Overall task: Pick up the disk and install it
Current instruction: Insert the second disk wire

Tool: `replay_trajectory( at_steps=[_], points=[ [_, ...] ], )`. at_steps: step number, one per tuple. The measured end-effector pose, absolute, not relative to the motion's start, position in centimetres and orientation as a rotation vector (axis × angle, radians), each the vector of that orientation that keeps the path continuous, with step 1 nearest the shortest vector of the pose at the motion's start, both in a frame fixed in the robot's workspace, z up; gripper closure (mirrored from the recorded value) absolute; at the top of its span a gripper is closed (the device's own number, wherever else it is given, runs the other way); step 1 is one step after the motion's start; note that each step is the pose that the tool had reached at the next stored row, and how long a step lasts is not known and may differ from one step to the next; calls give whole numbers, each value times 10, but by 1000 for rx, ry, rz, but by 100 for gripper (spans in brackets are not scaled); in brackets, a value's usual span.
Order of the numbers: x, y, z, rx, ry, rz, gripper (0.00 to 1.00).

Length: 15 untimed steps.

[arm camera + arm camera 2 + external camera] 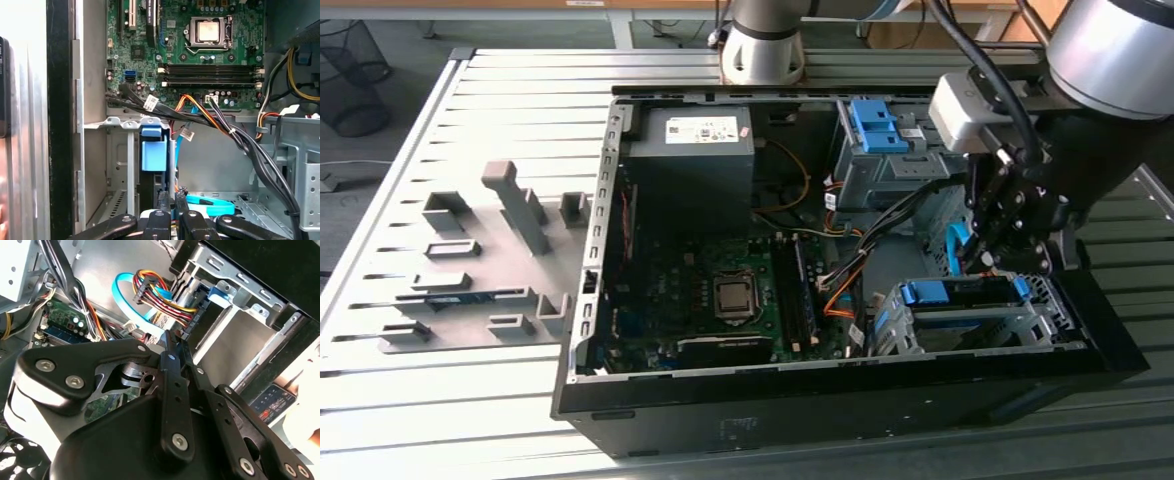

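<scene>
Found the disk (958,293) lodged in the metal drive cage (1047,325) at the corner of the open computer case (854,405), on the exterior view's right, blue carrier uppermost. Met it again in the first wrist view (152,152), framed by the cage's silver rails. Placed the gripper (994,265) just above the cage, fingers (163,202) drawn together and clasping nothing visible. Ran a light-blue data cable (131,300) and a bundle of coloured power wires (160,295) beside the cage. Left the green motherboard (720,290) and grey power supply (694,160) across the case floor, a blue bracket (874,125) on the far drive bay. Rested the case on a slatted metal table (480,100) beside grey fixtures (507,200).
</scene>
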<state>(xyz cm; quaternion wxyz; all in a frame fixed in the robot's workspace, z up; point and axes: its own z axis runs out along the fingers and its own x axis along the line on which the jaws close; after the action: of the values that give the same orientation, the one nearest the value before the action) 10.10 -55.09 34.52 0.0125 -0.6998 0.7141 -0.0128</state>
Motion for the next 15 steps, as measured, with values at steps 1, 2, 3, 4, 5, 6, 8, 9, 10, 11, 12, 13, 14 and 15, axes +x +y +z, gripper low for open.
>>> replay_trajectory(
  at_steps=[1,2,3,4,5,6,8,9,10,11,12,13,14,15],
  points=[
    [101,-551,345,-2179,2224,-36,84],
    [101,-551,344,-2178,2223,-33,84],
    [101,-552,343,-2178,2223,-32,84],
    [101,-552,342,-2178,2223,-32,84],
    [101,-552,341,-2178,2223,-32,84],
    [101,-552,339,-2178,2222,-32,84],
    [101,-553,339,-2178,2223,-32,84],
    [101,-554,338,-2178,2222,-32,84],
    [101,-555,338,-2177,2222,-31,84],
    [101,-556,338,-2177,2221,-29,84],
    [101,-556,337,-2176,2221,-29,84],
    [101,-557,337,-2176,2221,-28,84],
    [101,-557,337,-2176,2221,-28,84],
    [101,-557,337,-2176,2221,-28,84]
  ],
)
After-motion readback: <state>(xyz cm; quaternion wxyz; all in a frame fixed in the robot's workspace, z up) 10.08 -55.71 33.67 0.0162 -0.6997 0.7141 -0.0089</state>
